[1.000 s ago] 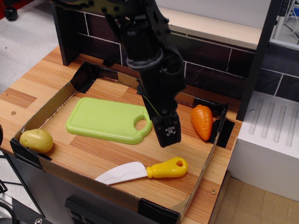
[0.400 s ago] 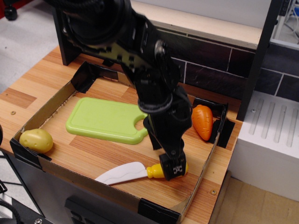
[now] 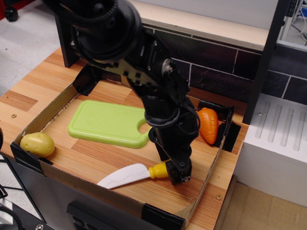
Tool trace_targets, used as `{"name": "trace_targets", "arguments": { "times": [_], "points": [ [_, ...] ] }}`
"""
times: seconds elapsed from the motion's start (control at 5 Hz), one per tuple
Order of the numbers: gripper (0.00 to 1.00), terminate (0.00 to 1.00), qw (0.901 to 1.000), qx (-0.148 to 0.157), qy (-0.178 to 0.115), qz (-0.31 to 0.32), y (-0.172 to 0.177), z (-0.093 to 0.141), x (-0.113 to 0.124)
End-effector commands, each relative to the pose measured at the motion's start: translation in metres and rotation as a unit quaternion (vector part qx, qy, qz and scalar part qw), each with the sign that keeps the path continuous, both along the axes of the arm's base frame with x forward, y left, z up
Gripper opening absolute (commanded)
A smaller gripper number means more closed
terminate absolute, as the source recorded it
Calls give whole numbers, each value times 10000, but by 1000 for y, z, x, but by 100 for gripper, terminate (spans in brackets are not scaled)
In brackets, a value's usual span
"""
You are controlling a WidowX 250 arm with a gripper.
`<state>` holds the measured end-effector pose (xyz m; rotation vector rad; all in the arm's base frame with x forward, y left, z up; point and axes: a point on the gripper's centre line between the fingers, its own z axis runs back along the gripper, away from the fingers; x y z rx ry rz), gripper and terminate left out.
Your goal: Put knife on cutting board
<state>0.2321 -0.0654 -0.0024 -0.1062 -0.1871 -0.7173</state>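
Note:
The knife (image 3: 125, 176) lies on the wooden floor of the tray near its front edge, white blade pointing left. Only the near part of its yellow handle (image 3: 159, 169) shows. My gripper (image 3: 179, 176) is down on the handle's right end, fingers closed around it, and hides the hole end. The knife is still low at the tray floor. The light green cutting board (image 3: 108, 122) lies flat at the back left of the tray, handle hole to the right, apart from the knife and partly behind my arm.
A cardboard-walled tray (image 3: 57, 103) with black taped corners holds everything. An orange toy carrot (image 3: 209, 125) lies at the right wall. A yellow-green potato (image 3: 37, 143) sits in the front left corner. A dark brick-pattern wall stands behind, and a white unit to the right.
My gripper came down from above the board's handle end to the knife handle and closed around it. The handle end has shifted slightly up and left.

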Motion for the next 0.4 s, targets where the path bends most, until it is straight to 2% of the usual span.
{"name": "trace_targets", "arguments": {
  "times": [0.0, 0.2],
  "points": [
    [0, 0, 9995, -134, -63, -284, 5, 18, -6],
    [0, 0, 9991, -317, -195, -192, 3, 40, 7]
  ]
}}
